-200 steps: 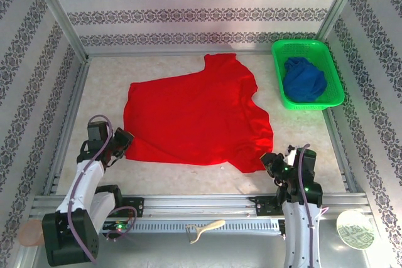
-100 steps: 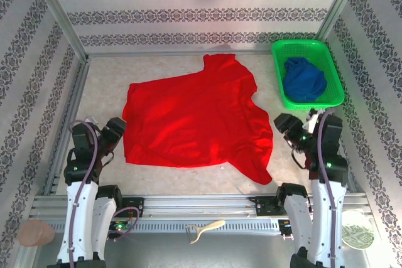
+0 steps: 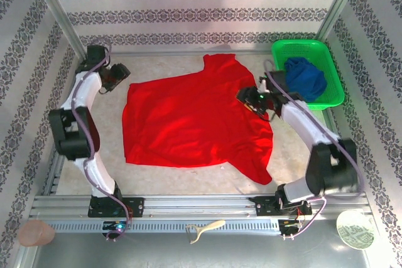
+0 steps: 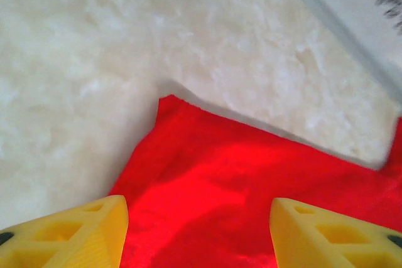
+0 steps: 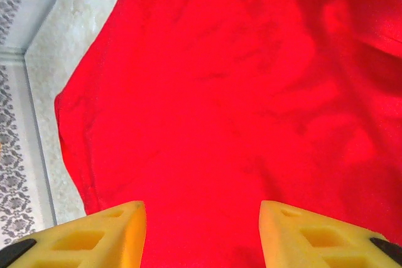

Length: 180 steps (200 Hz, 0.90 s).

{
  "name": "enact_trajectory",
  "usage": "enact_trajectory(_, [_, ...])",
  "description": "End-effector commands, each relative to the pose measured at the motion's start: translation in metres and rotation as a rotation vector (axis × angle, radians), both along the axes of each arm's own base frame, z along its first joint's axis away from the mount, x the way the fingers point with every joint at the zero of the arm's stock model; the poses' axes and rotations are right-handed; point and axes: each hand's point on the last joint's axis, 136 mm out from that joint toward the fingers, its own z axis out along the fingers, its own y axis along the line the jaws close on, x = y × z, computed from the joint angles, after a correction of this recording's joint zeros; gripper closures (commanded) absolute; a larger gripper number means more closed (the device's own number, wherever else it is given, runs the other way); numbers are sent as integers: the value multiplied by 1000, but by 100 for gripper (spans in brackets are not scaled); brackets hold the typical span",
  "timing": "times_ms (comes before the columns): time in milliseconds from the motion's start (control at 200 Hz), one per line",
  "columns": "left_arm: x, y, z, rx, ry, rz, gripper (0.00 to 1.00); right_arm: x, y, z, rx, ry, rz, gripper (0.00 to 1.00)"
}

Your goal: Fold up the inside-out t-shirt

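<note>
The shirt [image 3: 195, 117] lies spread flat, plain red side up, in the middle of the table [image 3: 163, 66]. The left gripper [image 3: 118, 73] is open and empty at the shirt's far left corner, and the right gripper [image 3: 251, 98] is open and empty over its right side near the sleeve. The left fingers [image 4: 75, 233] frame only the tip of that corner (thin cloth lying flat), so closing there could miss it or catch a single layer and drag the shirt askew. The right, set inside the edge, could bunch cloth into a crooked fold, and its arm passes close to the basket [image 3: 311, 106].
</note>
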Motion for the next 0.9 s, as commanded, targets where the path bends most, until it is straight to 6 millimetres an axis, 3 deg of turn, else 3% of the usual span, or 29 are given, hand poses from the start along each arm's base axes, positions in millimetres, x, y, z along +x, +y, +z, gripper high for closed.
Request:
enact_trajectory(0, [0,-10,-29,149,176,-192,40,52,24,4,-11,-77,45,49])
enact_trajectory(165, [26,-16,-55,254,247,-250,43,102,43,-20,-8,-21,58,49])
enact_trajectory(325, [32,-22,-70,348,289,-287,45,125,48,-43,-12,32,54,50])
enact_trajectory(630, [27,-9,-83,491,346,-237,52,132,31,-75,-52,105,-11,50])
enact_trajectory(894, [29,-10,-103,484,372,-266,53,126,11,-99,-73,178,-69,51])
